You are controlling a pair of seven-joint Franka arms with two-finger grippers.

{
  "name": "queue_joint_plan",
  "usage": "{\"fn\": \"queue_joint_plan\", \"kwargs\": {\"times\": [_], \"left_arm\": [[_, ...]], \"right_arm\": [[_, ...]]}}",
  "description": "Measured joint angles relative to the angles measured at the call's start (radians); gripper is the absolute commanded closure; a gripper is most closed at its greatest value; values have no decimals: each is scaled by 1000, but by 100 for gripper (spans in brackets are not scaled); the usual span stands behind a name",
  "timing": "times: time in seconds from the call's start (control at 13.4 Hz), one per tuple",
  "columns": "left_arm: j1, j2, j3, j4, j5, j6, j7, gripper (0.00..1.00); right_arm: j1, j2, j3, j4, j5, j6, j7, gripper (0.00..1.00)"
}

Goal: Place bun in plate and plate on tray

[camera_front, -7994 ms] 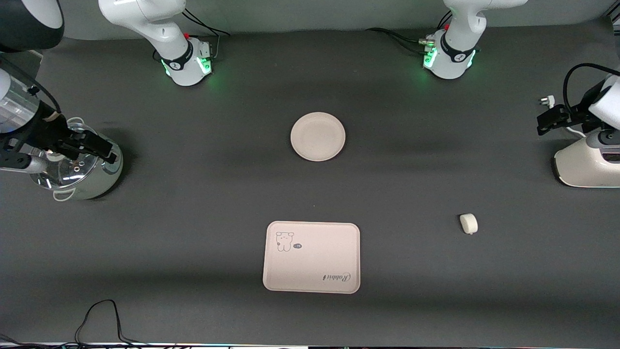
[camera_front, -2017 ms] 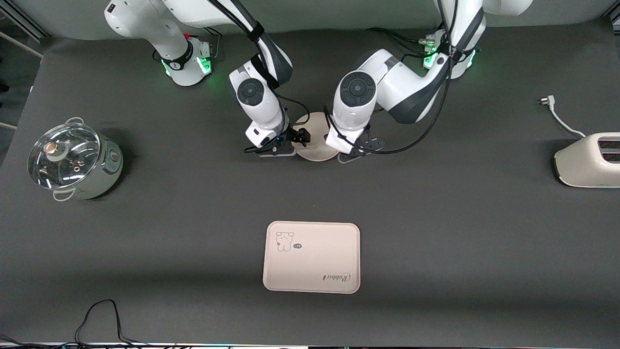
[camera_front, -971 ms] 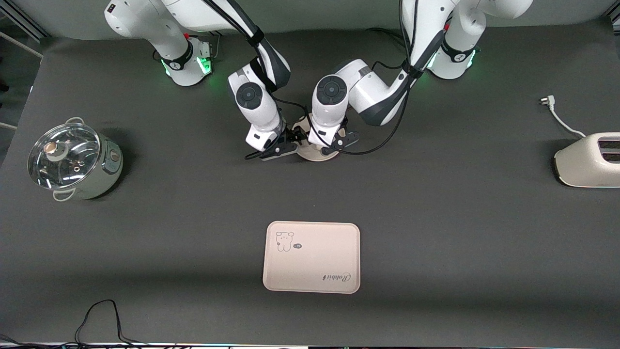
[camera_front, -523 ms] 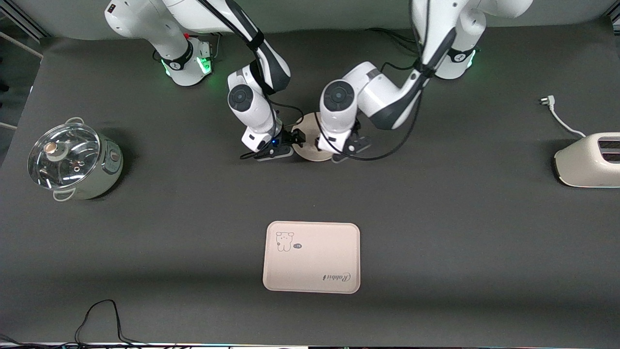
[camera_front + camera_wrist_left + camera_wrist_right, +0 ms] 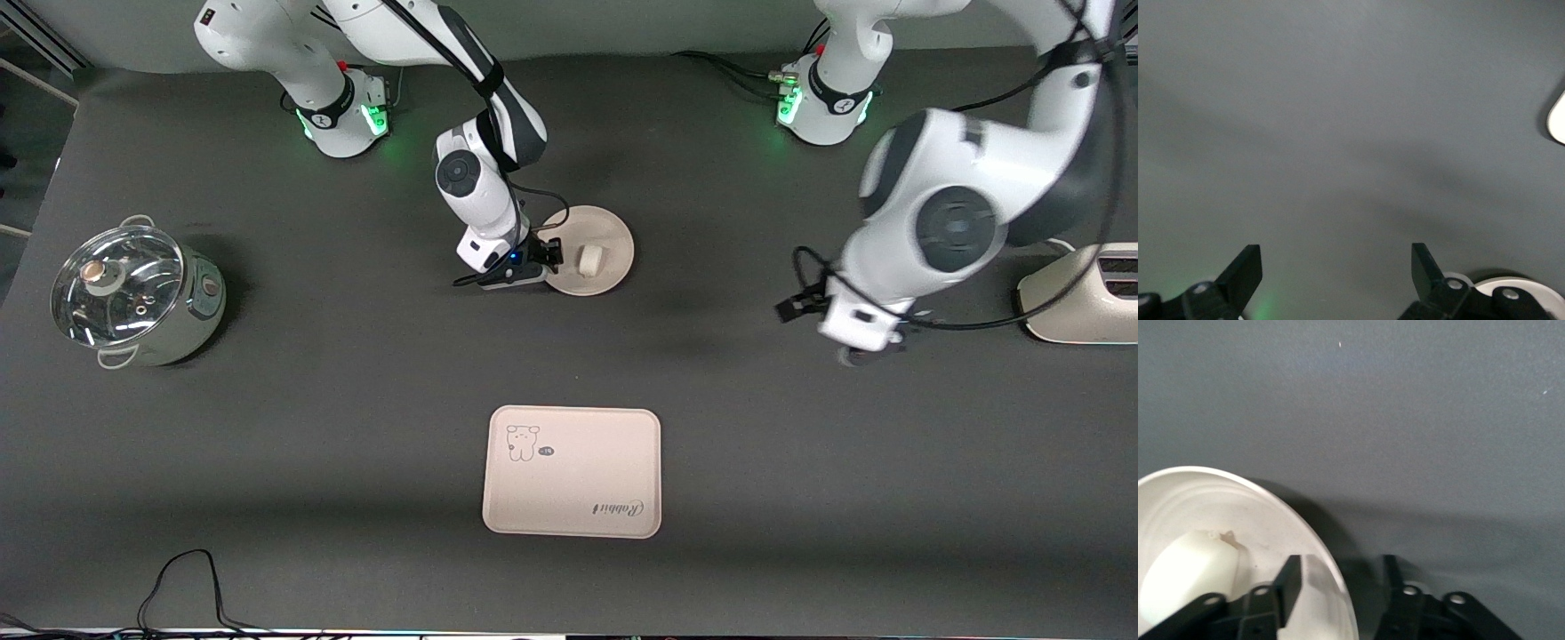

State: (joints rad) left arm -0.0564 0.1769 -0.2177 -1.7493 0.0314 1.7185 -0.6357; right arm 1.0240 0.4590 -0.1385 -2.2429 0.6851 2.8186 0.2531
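The white bun lies in the round cream plate, which sits on the table midway between the arms' bases. My right gripper is low at the plate's rim on the right arm's side. In the right wrist view it is open, with one finger inside the plate, the other outside, and the bun close by. My left gripper is open and empty over bare table toward the left arm's end. The tray lies nearer the front camera.
A pot with a glass lid stands at the right arm's end. A white toaster with a cord and plug stands at the left arm's end. A black cable lies at the front edge.
The left gripper has left the plate and swung out toward the left arm's end, empty. The bun now lies uncovered in the plate. The right gripper stays at the plate's rim.
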Motion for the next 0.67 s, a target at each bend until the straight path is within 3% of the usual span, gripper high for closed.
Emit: {"fn": "queue_joint_plan", "kwargs": {"times": [0.45, 0.67], "left_arm": [[-15, -115, 297, 0, 0, -16, 498, 0], [-2, -133, 338, 32, 17, -45, 546, 0]], "right_arm": [[-3, -77, -39, 9, 4, -116, 1, 100], [-5, -111, -54, 9, 4, -138, 1, 100]]}}
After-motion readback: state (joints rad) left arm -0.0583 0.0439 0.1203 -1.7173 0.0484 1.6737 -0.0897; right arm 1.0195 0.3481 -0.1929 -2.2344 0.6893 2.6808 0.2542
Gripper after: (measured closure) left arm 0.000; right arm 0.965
